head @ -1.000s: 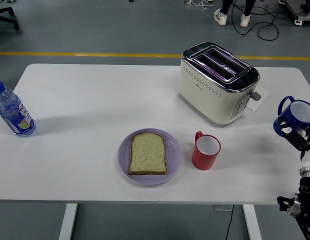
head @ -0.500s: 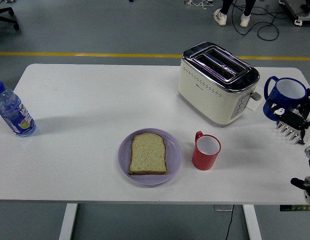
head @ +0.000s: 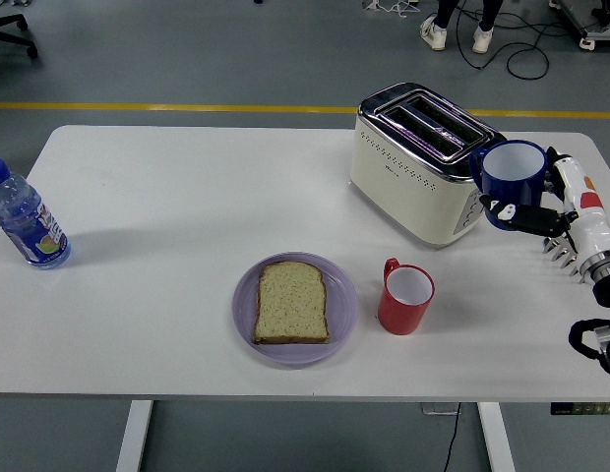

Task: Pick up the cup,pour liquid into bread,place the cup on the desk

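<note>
Our right hand (head: 541, 218) has its fingers (head: 510, 210) clamped on the blue cup (head: 513, 173), held upright in the air just beside the toaster (head: 426, 159). The bread (head: 292, 302) lies on the purple plate (head: 343, 308), well away to the fingers' left, with the red cup (head: 404, 297) between. Carried low, we judge our cup could clip the toaster or knock the red cup, and tilting early would spill on the worktop (head: 177, 187). Since half a second ago, the blue cup has moved left, toward the toaster.

A blue cup (head: 513, 171) is held upright above the desk; a bread slice (head: 292, 302) lies flat on a purple plate (head: 342, 306).
</note>
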`<state>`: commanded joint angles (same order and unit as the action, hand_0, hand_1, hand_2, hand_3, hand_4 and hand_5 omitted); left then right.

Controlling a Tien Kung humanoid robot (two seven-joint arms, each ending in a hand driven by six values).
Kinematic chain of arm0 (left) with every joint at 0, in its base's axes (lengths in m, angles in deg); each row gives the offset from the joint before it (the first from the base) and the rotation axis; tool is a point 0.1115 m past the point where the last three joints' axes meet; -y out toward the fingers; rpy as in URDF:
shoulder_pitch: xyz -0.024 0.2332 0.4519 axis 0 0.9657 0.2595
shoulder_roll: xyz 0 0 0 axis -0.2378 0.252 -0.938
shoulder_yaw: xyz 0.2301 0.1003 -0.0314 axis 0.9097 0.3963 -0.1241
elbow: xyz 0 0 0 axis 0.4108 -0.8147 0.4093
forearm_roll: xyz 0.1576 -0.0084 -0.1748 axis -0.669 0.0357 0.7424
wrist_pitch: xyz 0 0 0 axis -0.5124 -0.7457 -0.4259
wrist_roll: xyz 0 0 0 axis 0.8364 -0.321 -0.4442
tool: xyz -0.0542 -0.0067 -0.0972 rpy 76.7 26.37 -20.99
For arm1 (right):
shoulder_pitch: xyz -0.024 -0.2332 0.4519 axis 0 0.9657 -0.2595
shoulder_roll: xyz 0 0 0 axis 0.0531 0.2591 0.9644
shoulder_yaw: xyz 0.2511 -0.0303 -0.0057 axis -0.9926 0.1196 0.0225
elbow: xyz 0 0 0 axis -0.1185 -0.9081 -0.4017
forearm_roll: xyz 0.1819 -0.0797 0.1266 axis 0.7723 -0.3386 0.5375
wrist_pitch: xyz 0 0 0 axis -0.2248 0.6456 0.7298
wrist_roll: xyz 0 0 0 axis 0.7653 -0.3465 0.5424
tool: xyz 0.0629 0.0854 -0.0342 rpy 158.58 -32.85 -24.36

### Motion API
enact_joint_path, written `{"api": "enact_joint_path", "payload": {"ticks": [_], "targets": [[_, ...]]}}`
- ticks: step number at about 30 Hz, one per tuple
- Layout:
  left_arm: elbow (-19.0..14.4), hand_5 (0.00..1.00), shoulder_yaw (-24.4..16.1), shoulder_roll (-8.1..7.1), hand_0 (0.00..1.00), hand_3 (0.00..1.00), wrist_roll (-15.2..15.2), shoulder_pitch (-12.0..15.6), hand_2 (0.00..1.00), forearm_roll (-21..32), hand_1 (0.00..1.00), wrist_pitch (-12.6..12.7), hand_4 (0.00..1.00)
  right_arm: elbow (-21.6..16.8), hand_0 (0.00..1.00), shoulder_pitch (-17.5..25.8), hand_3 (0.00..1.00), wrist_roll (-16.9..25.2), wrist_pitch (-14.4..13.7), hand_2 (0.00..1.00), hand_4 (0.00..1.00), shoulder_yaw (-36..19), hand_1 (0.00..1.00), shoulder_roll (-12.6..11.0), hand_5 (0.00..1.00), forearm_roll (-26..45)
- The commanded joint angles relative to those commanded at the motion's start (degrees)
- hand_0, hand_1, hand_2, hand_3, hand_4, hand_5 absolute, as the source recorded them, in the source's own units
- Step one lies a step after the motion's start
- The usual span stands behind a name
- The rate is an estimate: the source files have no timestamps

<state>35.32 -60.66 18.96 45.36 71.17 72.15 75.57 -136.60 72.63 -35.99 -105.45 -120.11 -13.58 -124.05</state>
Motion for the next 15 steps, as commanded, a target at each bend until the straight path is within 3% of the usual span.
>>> {"api": "enact_joint_path", "payload": {"ticks": [8,15], "targets": [[-0.1,0.853,-1.0,-0.11,0.633,0.504,0.0,-0.5,0.652,-0.2,0.642,0.0,0.240,0.0,0.399,-6.4,0.556,-4.0,2.9,0.555,0.663,6.8,0.429,-3.0,0.002,-4.0],[-0.1,0.853,-1.4,-0.19,0.633,0.504,0.0,-0.7,0.652,-0.1,0.642,0.0,0.240,1.0,0.401,-11.7,0.559,-5.7,4.4,0.555,0.655,12.5,0.431,-4.1,0.002,-6.8]]}}
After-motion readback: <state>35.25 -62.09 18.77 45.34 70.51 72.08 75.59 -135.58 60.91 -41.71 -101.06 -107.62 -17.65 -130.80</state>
